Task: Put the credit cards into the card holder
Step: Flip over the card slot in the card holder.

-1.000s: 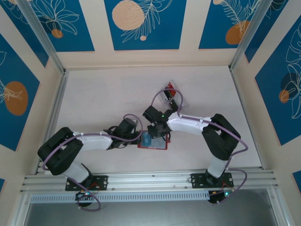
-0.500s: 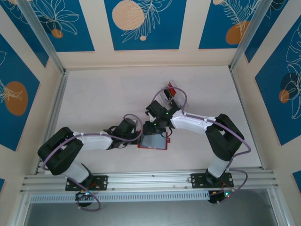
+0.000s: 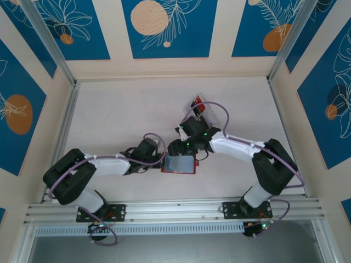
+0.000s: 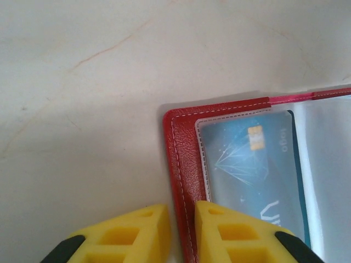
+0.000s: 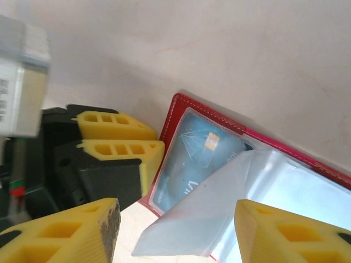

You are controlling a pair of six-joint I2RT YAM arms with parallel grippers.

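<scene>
Pale table (image 3: 120,115) below. Left gripper (image 4: 184,235) sits part open at the red holder's edge, teal card (image 4: 252,170) tucked inside just past the jaws. Right gripper (image 5: 175,230) hangs with jaws wide apart above it; the tray (image 3: 202,98) with a red card (image 3: 198,106) lies just beyond, nearest this arm.

Two robot arms, the left arm (image 3: 109,163) and right arm (image 3: 236,147), wear white shells over bulky black joints. A purple cable (image 3: 211,104) loops along each. Tiny green lights (image 3: 189,144) glow. Yellow fingers (image 4: 137,230) show hollow square cells.
</scene>
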